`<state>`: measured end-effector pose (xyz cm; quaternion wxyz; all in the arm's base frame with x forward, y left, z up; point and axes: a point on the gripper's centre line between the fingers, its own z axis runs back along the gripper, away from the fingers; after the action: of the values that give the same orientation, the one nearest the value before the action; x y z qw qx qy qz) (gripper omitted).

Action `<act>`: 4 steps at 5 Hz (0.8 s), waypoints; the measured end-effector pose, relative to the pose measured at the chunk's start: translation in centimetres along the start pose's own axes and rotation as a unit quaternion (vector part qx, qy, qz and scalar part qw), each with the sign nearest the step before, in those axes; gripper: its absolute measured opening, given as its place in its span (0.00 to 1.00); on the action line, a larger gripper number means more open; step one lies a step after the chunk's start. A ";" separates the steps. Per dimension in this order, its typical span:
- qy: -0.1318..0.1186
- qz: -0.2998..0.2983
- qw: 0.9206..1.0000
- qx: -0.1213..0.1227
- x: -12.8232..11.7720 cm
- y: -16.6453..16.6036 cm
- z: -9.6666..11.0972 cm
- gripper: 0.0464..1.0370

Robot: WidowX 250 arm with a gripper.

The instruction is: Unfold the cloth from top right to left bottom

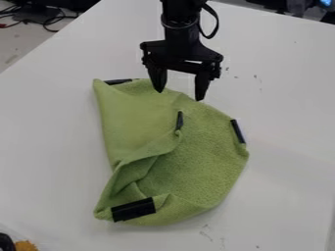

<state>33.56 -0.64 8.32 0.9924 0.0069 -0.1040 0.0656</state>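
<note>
The gripper (179, 93) hangs from the top edge over the cloth's upper edge, its two fingers spread apart with nothing held between them. Below it the green cloth (203, 162) lies partly folded and rumpled on the table. A flap covers the cloth's upper left part, with creases running down toward the lower left corner. Black strips mark the cloth at its top left edge, near its middle, at its right edge and at its lower left. Whether the fingertips touch the cloth, I cannot tell.
The white table (288, 112) surrounds the cloth. Dark cables (47, 19) lie beyond the table's edge at the upper left. An orange object (26, 245) and a black one sit at the lower left corner. Small dark marks dot the tabletop.
</note>
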 end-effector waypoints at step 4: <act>0.027 -0.004 0.999 -0.021 -1.1 -0.5 -4.9 0.96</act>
<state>33.56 -1.14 3.28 0.9950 -0.0153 -0.0787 0.0593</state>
